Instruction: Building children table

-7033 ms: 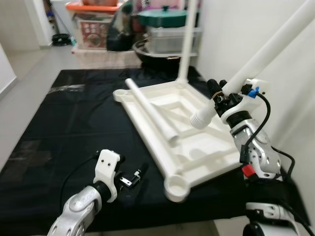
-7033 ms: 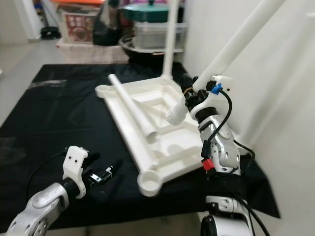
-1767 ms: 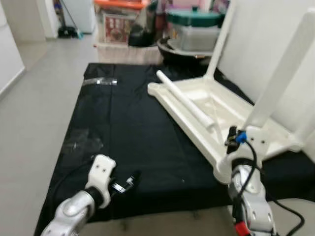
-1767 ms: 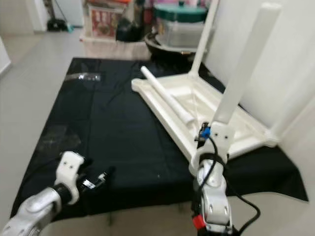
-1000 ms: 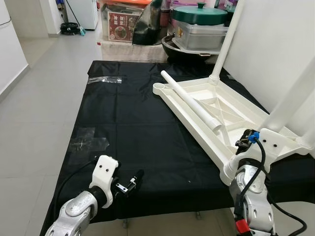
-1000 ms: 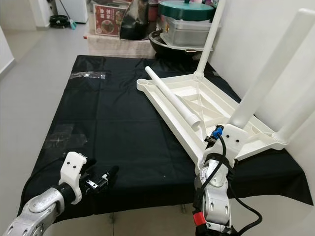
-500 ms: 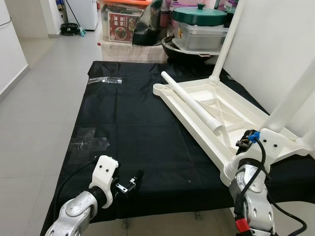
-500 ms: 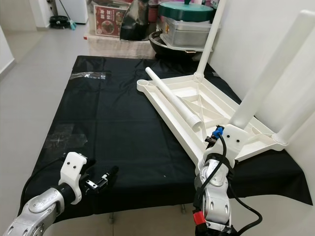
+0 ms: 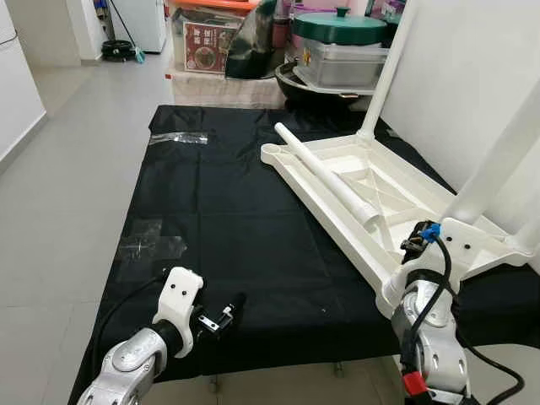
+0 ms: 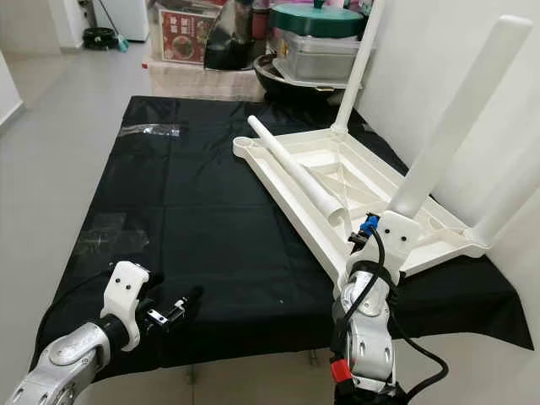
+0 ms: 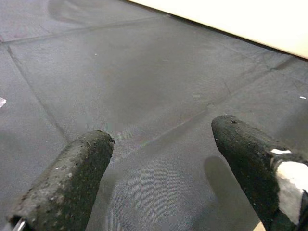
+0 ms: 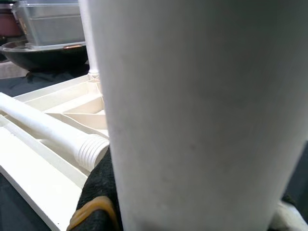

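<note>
A white children's tabletop (image 9: 396, 198) lies upside down on a black cloth (image 9: 228, 211). One white leg (image 9: 384, 76) stands upright at its far corner. A loose leg (image 9: 325, 173) lies along the tabletop. A further leg (image 10: 510, 194) rises at the right corner. My right gripper (image 9: 415, 246) is shut on another leg (image 9: 498, 160), held nearly upright over the near corner, its lower end hidden behind my wrist. In the right wrist view this leg (image 12: 192, 115) sits against a black finger (image 12: 96, 192). My left gripper (image 9: 229, 308) hovers open over the cloth's front edge, its fingers (image 11: 67, 178) wide apart.
Storage boxes, a green-lidded pot (image 9: 342, 25) and a black pan crowd a raised surface behind the cloth. A white wall (image 9: 472, 67) runs close along the right. Scraps of clear tape (image 9: 181, 137) lie on the cloth. Grey floor stretches to the left.
Seven seconds ago the right gripper held the leg slanted above the tabletop; now the leg stands nearly upright at the near corner. Over the last second nothing has visibly moved.
</note>
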{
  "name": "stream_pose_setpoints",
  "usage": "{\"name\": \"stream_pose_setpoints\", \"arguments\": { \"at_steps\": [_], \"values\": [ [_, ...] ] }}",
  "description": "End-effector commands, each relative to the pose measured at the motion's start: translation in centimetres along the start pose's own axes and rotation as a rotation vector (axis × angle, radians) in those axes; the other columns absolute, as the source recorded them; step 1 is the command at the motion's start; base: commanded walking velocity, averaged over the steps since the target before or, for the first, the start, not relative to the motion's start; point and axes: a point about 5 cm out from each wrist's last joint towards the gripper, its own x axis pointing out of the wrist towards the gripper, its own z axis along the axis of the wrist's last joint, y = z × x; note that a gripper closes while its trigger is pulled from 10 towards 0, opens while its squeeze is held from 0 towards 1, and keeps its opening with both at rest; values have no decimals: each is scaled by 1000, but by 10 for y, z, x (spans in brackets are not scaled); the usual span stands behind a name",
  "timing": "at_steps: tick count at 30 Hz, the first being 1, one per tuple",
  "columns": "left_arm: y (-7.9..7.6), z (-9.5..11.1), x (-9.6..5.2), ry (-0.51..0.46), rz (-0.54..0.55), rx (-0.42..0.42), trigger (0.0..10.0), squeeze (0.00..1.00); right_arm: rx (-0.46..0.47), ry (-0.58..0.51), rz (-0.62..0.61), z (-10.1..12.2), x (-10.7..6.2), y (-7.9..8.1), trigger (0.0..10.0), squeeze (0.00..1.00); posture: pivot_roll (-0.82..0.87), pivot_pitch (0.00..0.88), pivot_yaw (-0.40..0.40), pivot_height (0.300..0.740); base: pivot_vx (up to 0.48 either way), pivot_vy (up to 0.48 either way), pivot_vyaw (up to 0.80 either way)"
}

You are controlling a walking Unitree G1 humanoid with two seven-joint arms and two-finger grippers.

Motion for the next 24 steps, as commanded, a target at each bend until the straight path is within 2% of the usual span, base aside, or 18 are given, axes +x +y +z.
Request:
{"name": "stream_pose_setpoints", "arguments": {
  "at_steps": [1, 18, 24],
  "values": [
    [2, -3, -1, 12, 0, 11, 10000, 0, -13, 93, 15, -17, -1, 0, 10000, 0, 37, 0, -92, 740, 0, 0, 0],
    [1, -4, -1, 18, -7, 16, 10000, 0, 4, 45, 39, 0, 5, 4, 10000, 0, 36, 0, -89, 740, 0, 0, 0],
    [2, -2, -1, -6, -2, 0, 10000, 0, -2, 47, 43, -2, 5, 3, 10000, 0, 36, 0, -91, 740, 0, 0, 0]
  ]
}}
